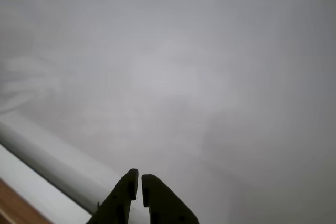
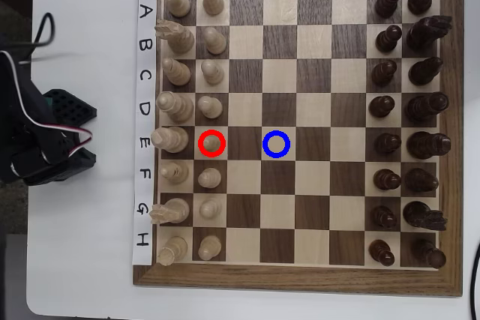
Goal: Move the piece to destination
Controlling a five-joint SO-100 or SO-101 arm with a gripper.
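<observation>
White tabletop (image 2: 82, 260) under a wooden chessboard (image 2: 300, 284) with paper row and column labels, seen in the overhead view; at far left the black arm (image 2: 45, 151) with white and red wires sits folded off the board's left edge, well apart from every piece; moving right, the small pale-wood pawn with a round ball head (image 2: 212, 142) stands upright on row E, column 2, inside a drawn red ring (image 2: 212, 144), between like pawns above and below it; two squares further right on the same row, the drawn blue ring marking the pale destination square (image 2: 277, 145) is empty; dark pieces crowd the far right columns. Wrist view shows only blurred grey-white, a pale bar at lower left, and the black gripper (image 1: 139, 181) with tips nearly together, a thin slit between, holding nothing. Judgement: transfer not begun; best to open wide, descend straight over the ball head, avoid neighbouring pawns, lift clear, set down centred in blue.
</observation>
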